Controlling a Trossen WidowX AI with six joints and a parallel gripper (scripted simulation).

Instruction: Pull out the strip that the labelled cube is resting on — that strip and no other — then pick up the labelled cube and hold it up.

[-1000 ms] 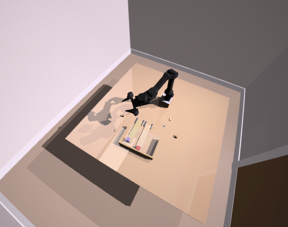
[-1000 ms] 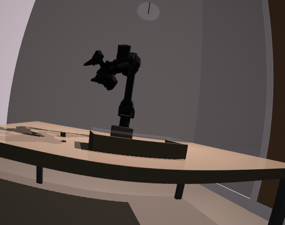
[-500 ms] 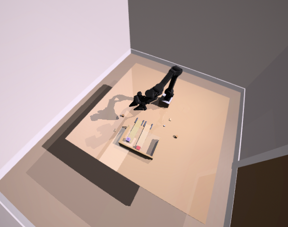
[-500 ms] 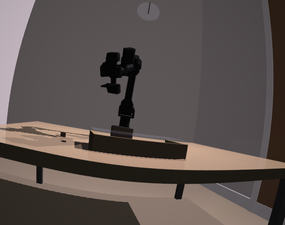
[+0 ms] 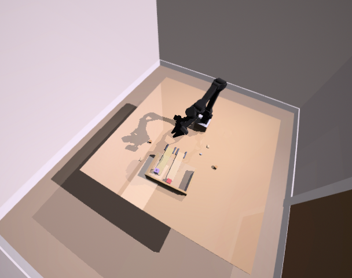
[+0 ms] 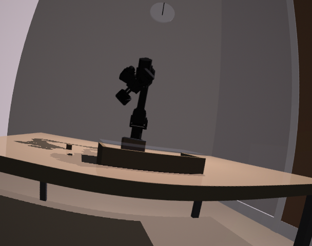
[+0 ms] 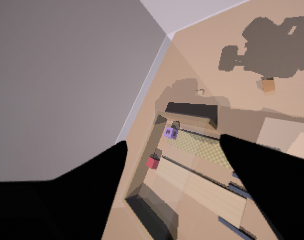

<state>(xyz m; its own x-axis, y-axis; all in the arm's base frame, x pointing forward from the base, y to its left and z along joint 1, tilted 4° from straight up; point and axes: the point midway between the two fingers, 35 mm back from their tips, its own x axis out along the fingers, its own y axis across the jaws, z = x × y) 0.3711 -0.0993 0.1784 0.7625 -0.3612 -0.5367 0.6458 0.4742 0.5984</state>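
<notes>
A shallow wooden tray (image 5: 175, 189) (image 6: 151, 162) (image 7: 148, 150) lies on the table in front of the arm. In it, a purple labelled cube (image 5: 156, 171) (image 7: 171, 132) rests on the far end of a patterned yellowish strip (image 5: 163, 157) (image 7: 208, 150). A red cube (image 5: 169, 180) (image 7: 153, 162) rests on a plain pale strip (image 5: 173, 165) (image 7: 202, 187) beside it. The strips' dark handle ends (image 5: 166, 146) stick out toward the arm. My gripper (image 5: 176, 133) (image 6: 123, 97) (image 7: 172, 142) is open and empty. It hangs well above the table, on the arm's side of the tray.
Dark shadows lie at both outer ends of the tray. Small loose bits (image 5: 213, 167) (image 5: 208, 146) (image 5: 150, 141) (image 7: 268, 85) lie scattered on the table around it. The table edge and room walls are near the tray's far side in the wrist view.
</notes>
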